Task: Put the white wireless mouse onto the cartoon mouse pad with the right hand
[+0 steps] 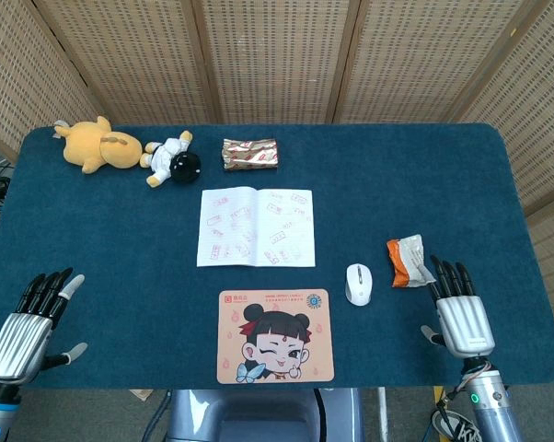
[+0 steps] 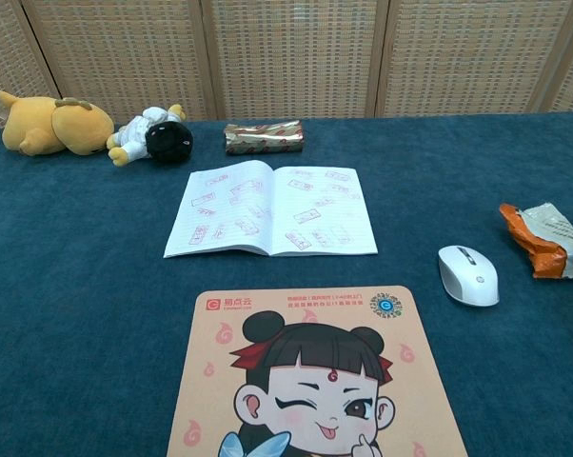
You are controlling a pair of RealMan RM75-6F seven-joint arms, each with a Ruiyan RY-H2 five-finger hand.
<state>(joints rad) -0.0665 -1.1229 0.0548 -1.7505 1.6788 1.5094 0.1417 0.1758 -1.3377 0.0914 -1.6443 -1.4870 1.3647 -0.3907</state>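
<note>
The peach cartoon-girl mouse pad is waiting; just right of it the small white wireless mouse is lying, and further right the right hand is hovering, fingers spread, empty (reaching leftward over the mouse should suit)

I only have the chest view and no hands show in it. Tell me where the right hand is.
Observer: The right hand hovers open at the table's near right edge, right of the white wireless mouse.
Operator: Report what its fingers are near.
Observer: The fingers point toward the orange snack packet, just short of it.
Operator: Give me the left hand.
Observer: The left hand is open at the near left edge, holding nothing.
</note>
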